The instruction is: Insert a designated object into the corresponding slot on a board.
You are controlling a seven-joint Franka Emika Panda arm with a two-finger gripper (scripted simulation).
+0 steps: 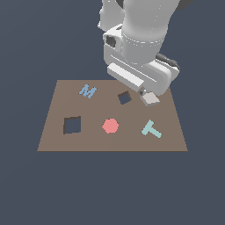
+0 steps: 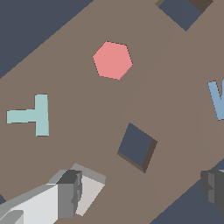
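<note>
The light-grey square block lies on the brown board near its far edge, toward the exterior view's right. The small diamond-tilted slot is just beside it, toward the exterior view's left, and is empty. My gripper hovers low over this spot with its jaws wide open. One finger overlaps the block's edge; the other finger is far off on the other side of the slot. Nothing is held between them.
Also on the board are a blue M, a red hexagon, a teal T and a larger upright square hole. Dark floor surrounds the board.
</note>
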